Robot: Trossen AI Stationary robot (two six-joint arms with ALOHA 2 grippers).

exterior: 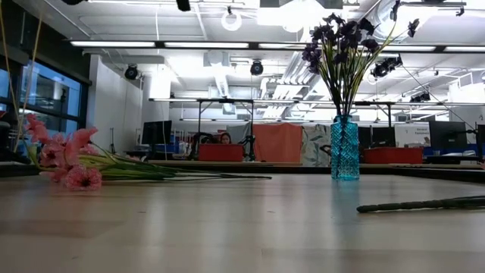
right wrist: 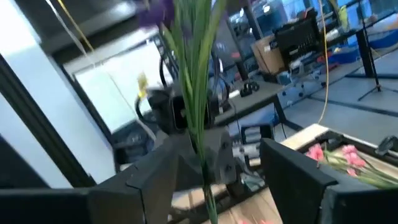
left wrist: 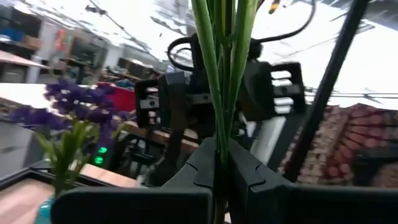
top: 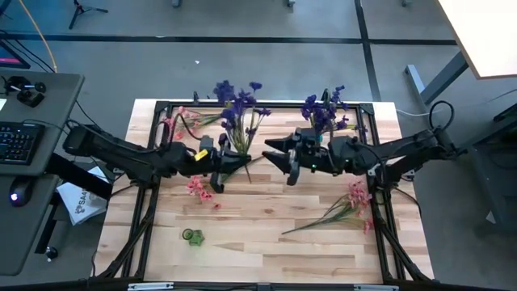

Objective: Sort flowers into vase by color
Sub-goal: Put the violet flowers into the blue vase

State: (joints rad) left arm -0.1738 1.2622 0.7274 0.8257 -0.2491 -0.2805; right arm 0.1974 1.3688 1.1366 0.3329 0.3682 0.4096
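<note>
A bunch of purple flowers point(top: 237, 103) on green stems is in my left gripper point(top: 232, 162), which is shut on it over the table's middle. My right gripper point(top: 277, 154) is open and faces the left one from the right. Seen from the right wrist, the stems point(right wrist: 198, 93) show between its open fingers without touching them. A blue glass vase point(exterior: 345, 149) near the far edge holds more purple flowers point(top: 323, 111). Pink flowers lie flat on the table: one sprig in the left middle point(top: 196, 189), one at the far left point(top: 182, 121), one at the right point(top: 352, 201). My left gripper pinches the purple bunch's green stems point(left wrist: 219, 146) between its two fingers, several stems together, near their lower end. The stems rise out of the fingers, and the blossoms lean toward the table's far edge. I see no part of the bunch on the table.
A small green piece point(top: 192, 236) lies near the table's near left. A black frame point(top: 266, 103) runs around the table, with slanted struts at both sides. A desk with a keyboard point(top: 18, 141) stands off the left side. One green stem point(exterior: 424, 203) lies flat in the low view.
</note>
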